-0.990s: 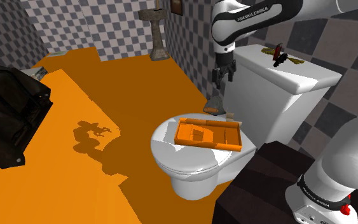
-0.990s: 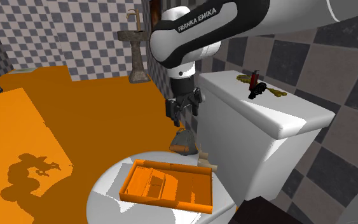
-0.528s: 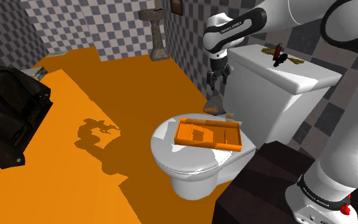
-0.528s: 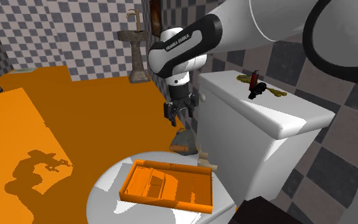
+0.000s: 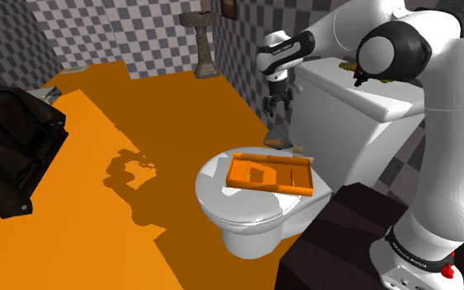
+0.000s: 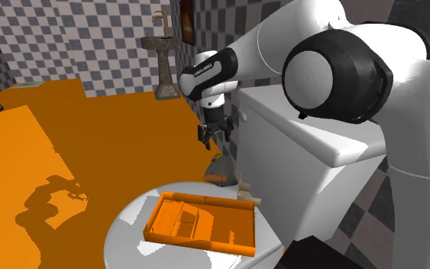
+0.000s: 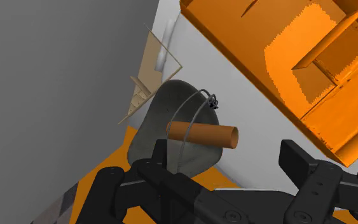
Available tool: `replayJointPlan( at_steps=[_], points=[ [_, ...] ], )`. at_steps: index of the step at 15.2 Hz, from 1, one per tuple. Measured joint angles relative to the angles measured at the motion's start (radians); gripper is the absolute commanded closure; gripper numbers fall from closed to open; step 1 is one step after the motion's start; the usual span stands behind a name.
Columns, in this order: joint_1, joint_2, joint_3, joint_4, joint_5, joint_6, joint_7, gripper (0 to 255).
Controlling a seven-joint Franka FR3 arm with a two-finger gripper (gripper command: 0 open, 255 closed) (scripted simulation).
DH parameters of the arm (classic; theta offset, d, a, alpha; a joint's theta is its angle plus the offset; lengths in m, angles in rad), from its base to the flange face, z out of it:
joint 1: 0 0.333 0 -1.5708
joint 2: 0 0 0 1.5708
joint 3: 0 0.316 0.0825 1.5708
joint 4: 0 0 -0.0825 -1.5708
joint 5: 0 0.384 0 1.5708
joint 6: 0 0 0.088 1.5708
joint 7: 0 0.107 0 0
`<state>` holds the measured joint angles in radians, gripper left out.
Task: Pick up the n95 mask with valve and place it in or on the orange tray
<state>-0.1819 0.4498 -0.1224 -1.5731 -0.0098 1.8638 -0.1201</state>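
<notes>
A white toilet (image 5: 250, 216) sits below the claw (image 5: 276, 105), with its cistern (image 5: 337, 136) just beside the claw. A brown tube (image 7: 203, 134) lies just ahead of the claw. A pedestal basin (image 5: 202, 37) stands well beyond it, and a black bulk (image 5: 7, 148) sits far off across the orange floor (image 5: 98, 123).

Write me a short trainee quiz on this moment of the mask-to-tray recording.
1. True or false: the grey mask already lies in the orange tray.
2. The jaws are: A open, above the mask; B shut on the mask; C shut on the tray.
3. Fill in: the tray rests on the white ___.
Key: 1 false, the mask sits outside the tray, between it and the tank. 2 A. 3 toilet.
</notes>
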Motion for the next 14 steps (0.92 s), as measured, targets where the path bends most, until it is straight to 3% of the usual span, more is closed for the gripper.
replayJointPlan(
  at_steps=[7,10,14],
  points=[
    [-0.064,0.298,-0.011,0.356,0.038,-0.08,0.0,0],
    [-0.07,0.334,-0.011,0.38,0.042,-0.071,0.001,0],
    [-0.071,0.342,-0.011,0.335,0.043,-0.017,0.001,0]
  ],
)
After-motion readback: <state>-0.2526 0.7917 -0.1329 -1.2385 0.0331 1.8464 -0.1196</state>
